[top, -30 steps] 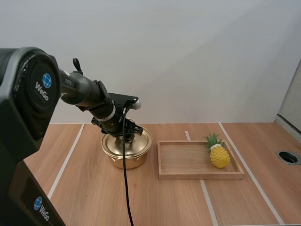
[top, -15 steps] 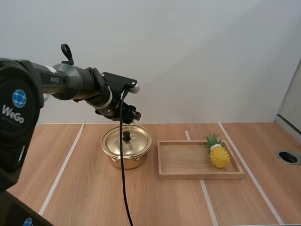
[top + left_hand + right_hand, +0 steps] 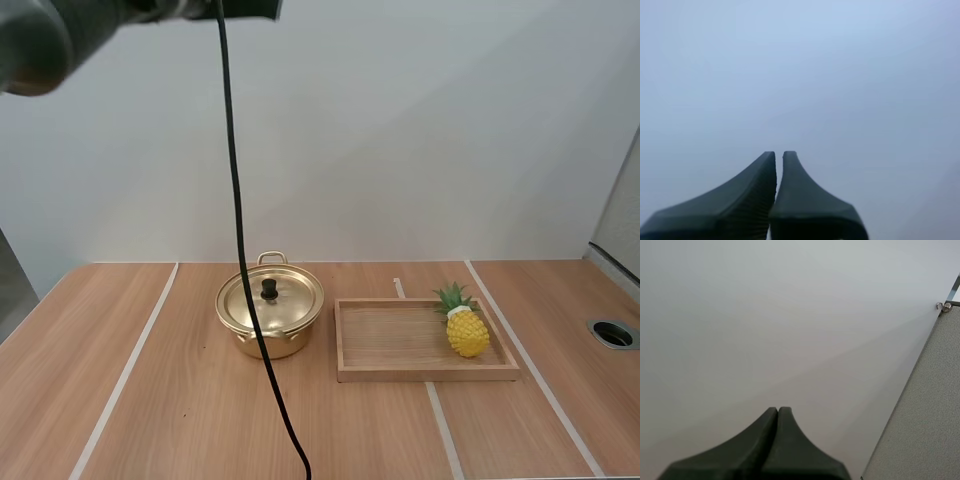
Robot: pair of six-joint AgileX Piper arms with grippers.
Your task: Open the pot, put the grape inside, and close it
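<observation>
Gold pot [image 3: 290, 340], lid [image 3: 290, 297] on, stands just left of the wooden tray [image 3: 400, 372], likely nearer our left gripper [image 3: 779, 156] than our right gripper [image 3: 778, 411], both with fingers together, empty.

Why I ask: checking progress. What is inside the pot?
The lid sits closed on the pot, knob on top. The inside is covered, so its contents cannot be seen.

left arm [image 3: 40, 35]: held high | left pincer [image 3: 779, 156]: fingers together, empty | right pincer [image 3: 778, 411]: fingers together, empty
</observation>
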